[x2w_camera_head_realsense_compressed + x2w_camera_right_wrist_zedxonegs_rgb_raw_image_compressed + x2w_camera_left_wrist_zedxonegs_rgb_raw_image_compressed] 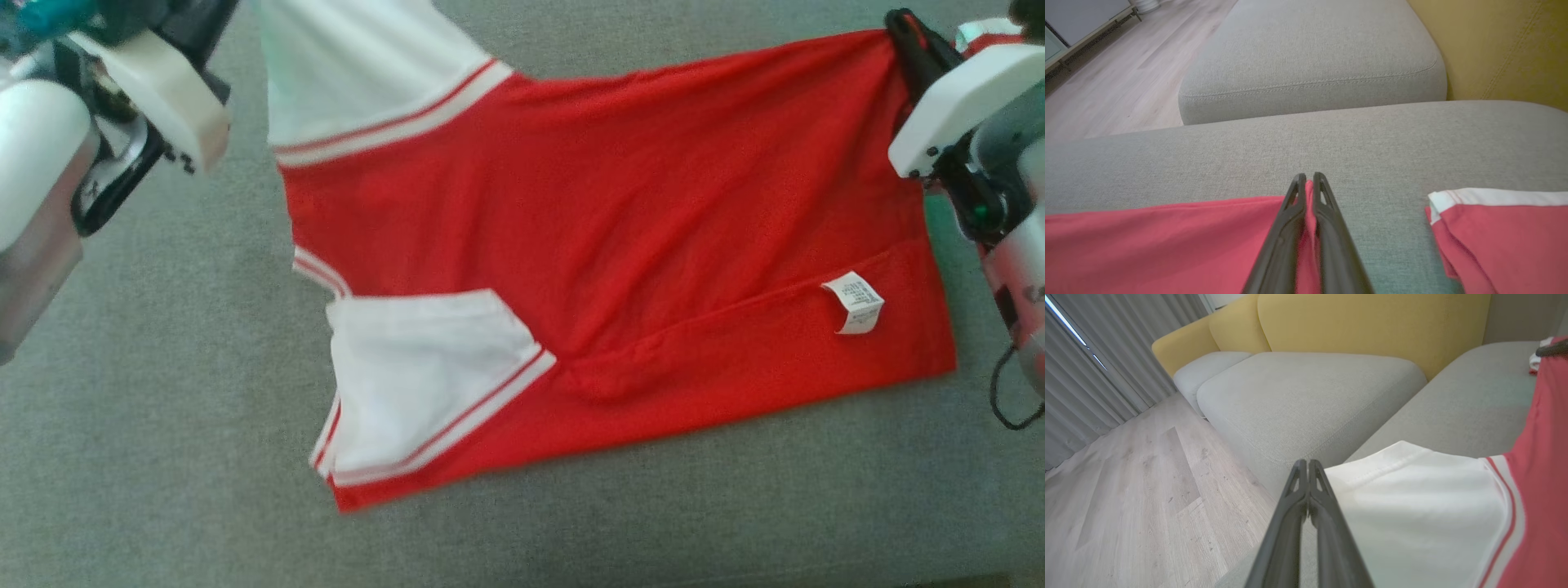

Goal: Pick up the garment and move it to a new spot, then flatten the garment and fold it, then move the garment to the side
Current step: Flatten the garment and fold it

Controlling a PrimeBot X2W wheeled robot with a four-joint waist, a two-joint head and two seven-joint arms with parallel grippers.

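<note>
Both left gripper (1307, 462) and right gripper (1309, 176) clamp the thin red-and-white knit garment (612, 204).

Red garment (620, 212) with white sleeves, partly lifted across the middle of the frame.
One sleeve (367, 73) is seen at upper left and the other sleeve (416, 376) at lower left. A white label (853, 302) is turned up near the lower right corner.
</note>
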